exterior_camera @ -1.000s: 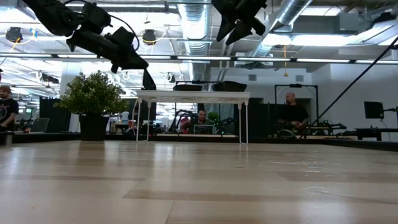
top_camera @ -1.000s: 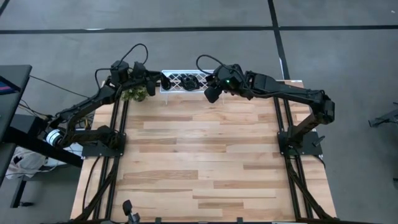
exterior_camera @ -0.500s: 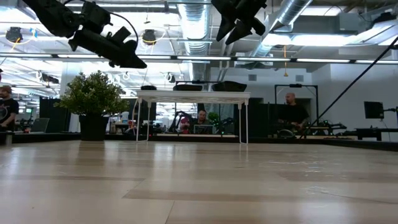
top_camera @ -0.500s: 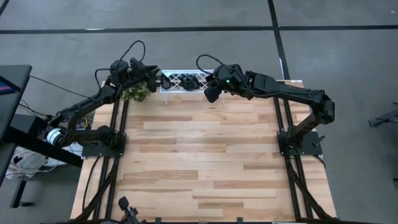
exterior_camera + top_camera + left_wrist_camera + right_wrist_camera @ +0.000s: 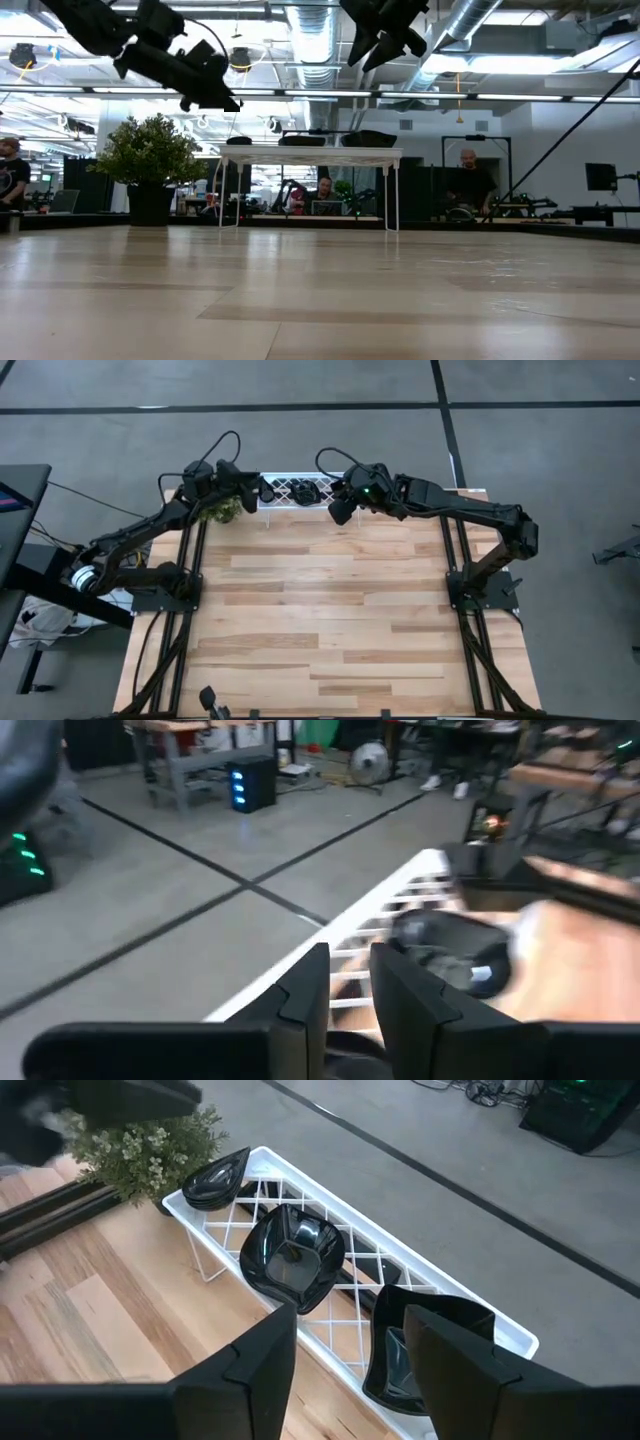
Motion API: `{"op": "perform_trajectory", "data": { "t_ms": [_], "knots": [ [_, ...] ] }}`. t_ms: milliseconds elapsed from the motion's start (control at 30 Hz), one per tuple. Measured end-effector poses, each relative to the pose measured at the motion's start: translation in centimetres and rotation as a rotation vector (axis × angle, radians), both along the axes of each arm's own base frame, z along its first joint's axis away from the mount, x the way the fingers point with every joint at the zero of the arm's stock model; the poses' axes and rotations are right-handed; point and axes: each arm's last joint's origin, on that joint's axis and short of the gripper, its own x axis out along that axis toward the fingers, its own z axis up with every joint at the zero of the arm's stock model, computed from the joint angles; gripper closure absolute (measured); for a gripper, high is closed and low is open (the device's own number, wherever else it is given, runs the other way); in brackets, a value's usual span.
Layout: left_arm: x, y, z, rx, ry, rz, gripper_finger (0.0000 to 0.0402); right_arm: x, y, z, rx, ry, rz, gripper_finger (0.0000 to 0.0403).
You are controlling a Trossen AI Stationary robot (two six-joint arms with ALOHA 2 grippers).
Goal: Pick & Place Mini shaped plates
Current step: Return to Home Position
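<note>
A white lattice tray (image 5: pixel 295 491) stands on legs at the table's far edge. In the right wrist view it carries three glossy black mini plates: a teardrop (image 5: pixel 214 1180), a wavy-edged square (image 5: pixel 290 1255) and a third (image 5: pixel 420 1350) partly behind my fingers. My right gripper (image 5: pixel 350 1380) hovers open above the tray's right end (image 5: pixel 340 508), touching nothing. My left gripper (image 5: pixel 245 487) hangs in the air over the tray's left end, beside the potted plant (image 5: pixel 218 510). Its fingers (image 5: pixel 350 995) stand a narrow gap apart and hold nothing.
The green potted plant (image 5: pixel 150 165) stands at the far left corner, right under my left arm. The tray (image 5: pixel 310 153) is raised on thin legs above the wood. People sit in the room beyond the table. The wooden tabletop (image 5: pixel 320 610) spreads out nearer than the tray.
My left gripper has stayed almost in place, over the tray's left end. A dark upright shape that hung below it at that end a second ago is gone; a low dark plate lies there now. My right arm has kept still.
</note>
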Motion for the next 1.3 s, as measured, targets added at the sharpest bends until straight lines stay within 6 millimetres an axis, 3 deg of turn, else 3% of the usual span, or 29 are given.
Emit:
{"op": "perform_trajectory", "data": {
  "t_ms": [267,433,533,633,733,900,1067,1300],
  "knots": [
    [0.8,-4.6,2.6,-0.044,-0.063,-0.12,0.0325,-0.1,0.1,0.3,-0.034,0.015,0.027,0.0222],
    [0.3,-7.1,4.5,-0.046,-0.131,-0.177,0.0325,-0.4,-0.2,0.0,-0.076,0.106,0.063,0.0221],
    [-0.1,-8.4,5.4,-0.04,-0.163,-0.209,0.0325,-0.3,0.2,-0.1,-0.028,0.073,0.047,0.022],
    [-0.4,-9.5,5.7,-0.046,-0.172,-0.257,0.0325,0.2,0.6,0.2,0.065,-0.01,0.208,0.0221],
    [-1.1,-10.4,4.6,-0.084,-0.189,-0.307,0.0325,0.8,1.1,0.7,0.156,-0.111,0.418,0.0223],
    [-3.3,-12.0,1.5,-0.183,-0.234,-0.282,0.0325,0.2,2.2,2.0,0.118,-0.163,0.5,0.0225],
    [-5.5,-14.0,-0.3,-0.171,-0.339,-0.315,0.0325,-3.1,3.1,4.0,0.015,-0.202,0.485,0.0222],
    [-7.5,-15.5,-2.1,-0.077,-0.487,-0.29,0.0325,-9.0,4.7,4.2,-0.064,-0.282,0.482,0.0225]
  ]
}}
